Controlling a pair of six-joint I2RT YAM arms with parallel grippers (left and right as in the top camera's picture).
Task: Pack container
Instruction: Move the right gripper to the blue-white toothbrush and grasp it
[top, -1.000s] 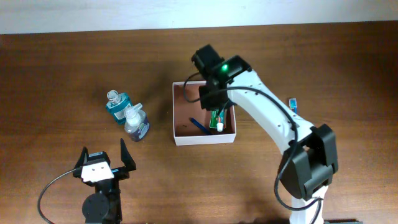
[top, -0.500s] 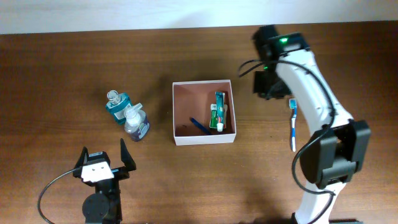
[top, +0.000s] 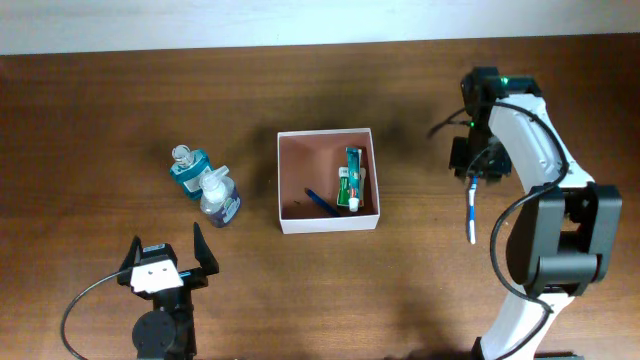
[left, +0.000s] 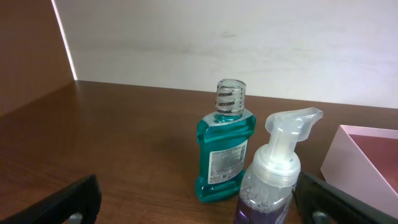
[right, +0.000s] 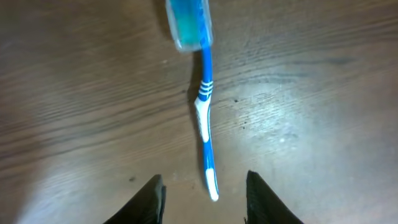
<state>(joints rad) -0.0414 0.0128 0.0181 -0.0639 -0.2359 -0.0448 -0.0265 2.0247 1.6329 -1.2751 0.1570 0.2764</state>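
Now the right gripper (right: 204, 194) hangs over the toothbrush (right: 204, 118), fingers spread and holding nothing. The brush lies flat on the wood. Its handle tip sticks out behind the fingers and its capped head points away ahead of them.

A good pick likely means lining up over the thicker white grip section. From there it should drop straight until the pads nearly touch the wood and close across the handle. Gripped at the thin tail, the brush may pivot or slip.

The container (top: 328, 226) sits well apart to this gripper's left. It is square and shallow, with white walls and a reddish-brown inside. It already holds a toothpaste tube (top: 352, 178) and a slim blue item (top: 320, 201).

The left gripper (top: 168, 252) rests open with two bottles (left: 225, 155) ahead of it.
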